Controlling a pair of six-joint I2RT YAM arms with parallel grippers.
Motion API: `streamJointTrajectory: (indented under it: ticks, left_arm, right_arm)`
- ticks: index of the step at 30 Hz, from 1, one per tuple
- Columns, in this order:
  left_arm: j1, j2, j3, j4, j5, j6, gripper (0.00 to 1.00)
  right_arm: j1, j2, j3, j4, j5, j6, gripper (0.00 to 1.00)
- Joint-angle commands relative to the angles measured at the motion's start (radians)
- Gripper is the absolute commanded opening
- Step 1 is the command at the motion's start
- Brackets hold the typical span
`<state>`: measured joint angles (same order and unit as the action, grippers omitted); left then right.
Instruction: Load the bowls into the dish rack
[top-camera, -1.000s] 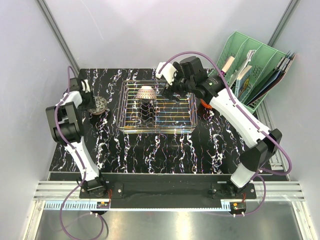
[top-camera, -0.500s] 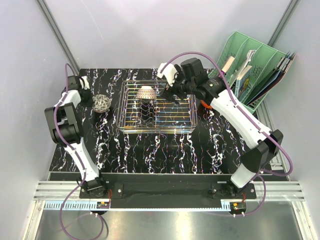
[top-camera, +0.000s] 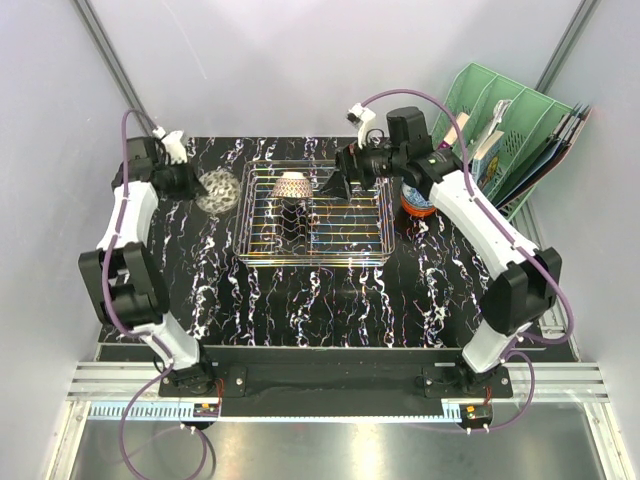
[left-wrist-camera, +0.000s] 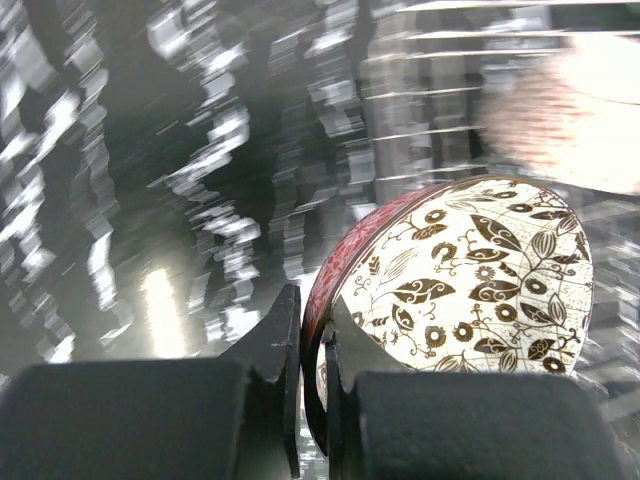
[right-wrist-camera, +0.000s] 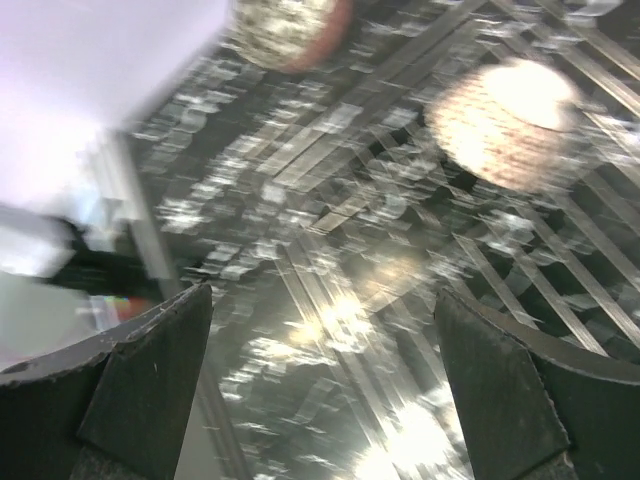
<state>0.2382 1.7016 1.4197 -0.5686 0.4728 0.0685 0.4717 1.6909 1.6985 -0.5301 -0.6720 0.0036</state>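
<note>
Item 1: my left gripper (left-wrist-camera: 312, 335), pinching the rim of a pink-red patterned bowl (left-wrist-camera: 470, 270), at ten o'clock off the dish rack (top-camera: 310, 260).
Item 2: my right gripper (right-wrist-camera: 320, 300), spread wide, over the rack's one o'clock corner.
Item 3: second pink bowl (top-camera: 291, 185), inside the rack, eleven o'clock.

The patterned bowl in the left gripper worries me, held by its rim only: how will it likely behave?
The bowl looks rigid and glossy: it probably won't flex but may slip. The left gripper pinches only its rim, so it could pivot when swung. Being round, it may rock on the dish rack wires.
</note>
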Motion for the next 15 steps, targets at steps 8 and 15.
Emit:
streamJointTrajectory:
  ticks: [8, 15]
  left_arm:
    - [-0.198, -0.108, 0.119, -0.033, 0.348, 0.01, 0.0]
    - [-0.339, -0.082, 0.197, -0.004, 0.385, 0.01, 0.0]
  right_arm:
    - [-0.001, 0.134, 0.009, 0.38, -0.385, 0.481, 1.0]
    - [-0.004, 0.197, -0.039, 0.597, -0.42, 0.662, 1.0]
